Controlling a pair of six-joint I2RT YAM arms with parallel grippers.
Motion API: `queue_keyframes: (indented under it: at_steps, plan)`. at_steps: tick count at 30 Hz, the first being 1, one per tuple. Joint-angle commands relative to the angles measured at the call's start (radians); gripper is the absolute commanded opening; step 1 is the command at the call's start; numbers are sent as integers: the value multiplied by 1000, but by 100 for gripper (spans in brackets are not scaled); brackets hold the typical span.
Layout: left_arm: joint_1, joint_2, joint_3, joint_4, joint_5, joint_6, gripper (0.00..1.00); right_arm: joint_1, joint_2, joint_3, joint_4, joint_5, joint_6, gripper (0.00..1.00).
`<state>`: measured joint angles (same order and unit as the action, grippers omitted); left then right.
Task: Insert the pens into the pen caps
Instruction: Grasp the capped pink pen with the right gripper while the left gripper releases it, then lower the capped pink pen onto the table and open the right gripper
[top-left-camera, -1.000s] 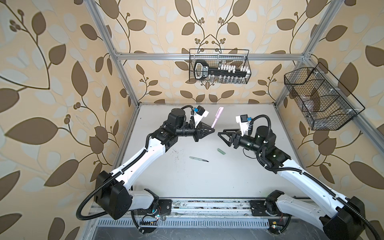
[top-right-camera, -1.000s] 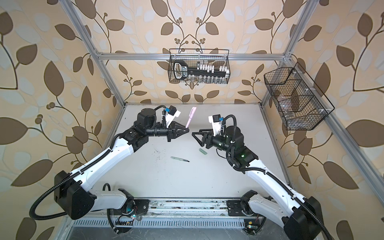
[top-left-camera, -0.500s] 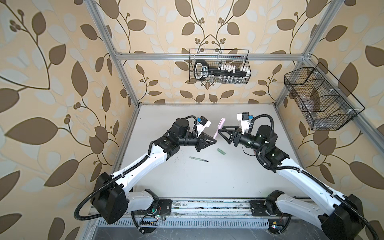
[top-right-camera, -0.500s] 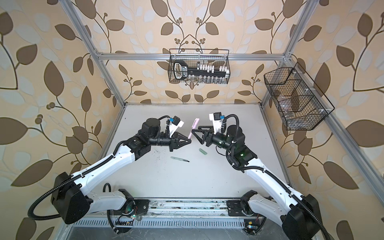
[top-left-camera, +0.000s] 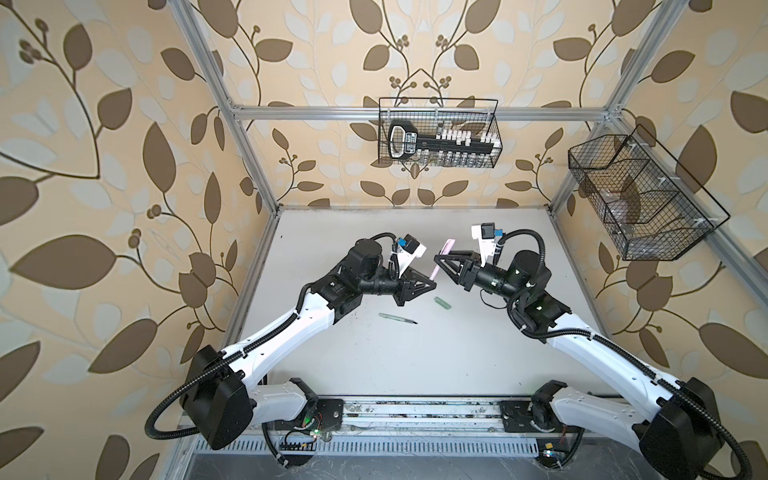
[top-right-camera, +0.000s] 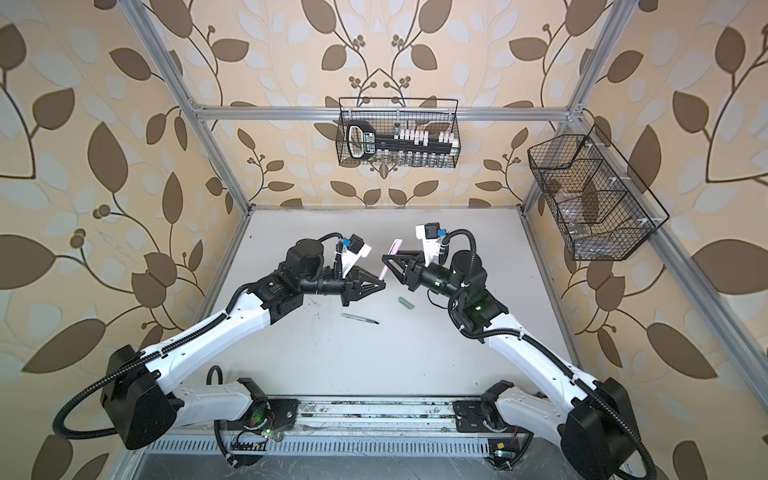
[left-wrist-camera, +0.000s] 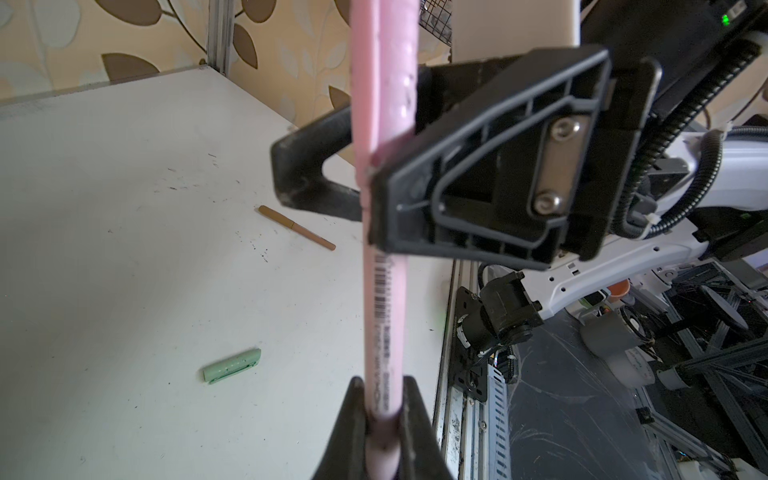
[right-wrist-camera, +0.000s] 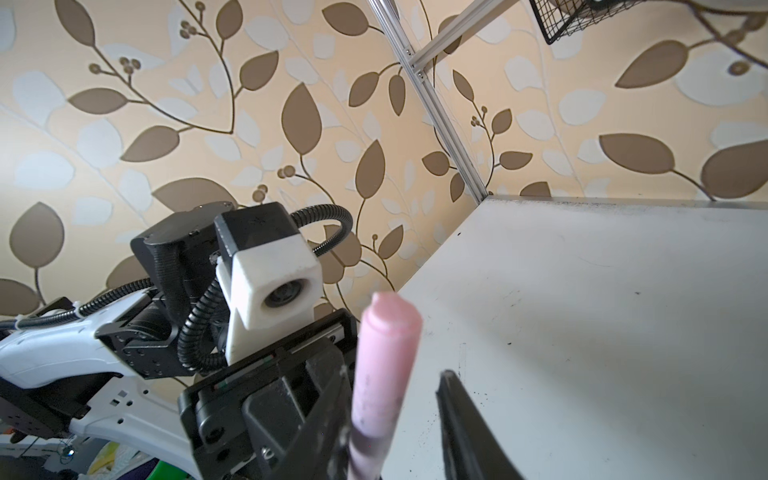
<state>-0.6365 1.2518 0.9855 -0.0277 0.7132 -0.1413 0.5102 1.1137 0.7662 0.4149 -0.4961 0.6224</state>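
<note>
Item: pink pen (left-wrist-camera: 384, 291), cap (right-wrist-camera: 388, 332) looks on; mid-air above bench (top-left-camera: 374, 365).
Handling: prob. light, stiff, slick plastic; grip barrel and cap body.
Left tool (left-wrist-camera: 384, 411): pinches barrel's tail end.
Right tool (right-wrist-camera: 395, 374): spread astride cap, gap one side.

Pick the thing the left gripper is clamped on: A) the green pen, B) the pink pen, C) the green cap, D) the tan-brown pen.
B: in the left wrist view the left gripper is shut on one end of the pink pen, while the green cap, the green pen and the tan-brown pen lie loose on the table.
</note>
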Motion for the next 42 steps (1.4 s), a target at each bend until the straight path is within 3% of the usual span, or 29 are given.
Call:
queue_keyframes:
  at_steps: [1, 7, 8, 9, 10, 12, 17, 23, 26, 32, 42]
  plan:
    - [-15, 6, 29, 21, -7, 12, 0, 5, 25, 34, -7, -37, 8, 29]
    - [-22, 18, 34, 25, -39, 3, 0, -2, 25, 70, -91, -12, -1, 1]
    - [-22, 17, 32, 26, -42, 3, 15, -7, 24, 81, -117, -7, -6, 0]
    - [-22, 15, 30, 26, -52, 4, 47, -9, 24, 91, -147, 3, -10, 0]
    - [-22, 10, 28, 19, -76, 2, 69, -15, 24, 107, -191, 12, -21, 0]
    - [-22, -3, 31, -19, -119, 13, 81, -33, 22, 146, -292, 18, -51, 0]
    - [-21, -80, 26, -182, -312, 24, 97, -100, 39, 264, -662, 99, -174, 0]
    - [-13, -205, -11, -362, -663, -33, 99, -155, 112, 274, -958, 237, -302, 0]
    - [-8, -233, -25, -420, -751, -68, 99, -178, 167, 229, -1000, 317, -337, 0]
    - [-3, -259, -55, -475, -855, -126, 99, -220, 330, 205, -1032, 400, -397, 0]
    - [0, -267, -75, -506, -893, -148, 99, -250, 554, 248, -1031, 534, -454, 1]
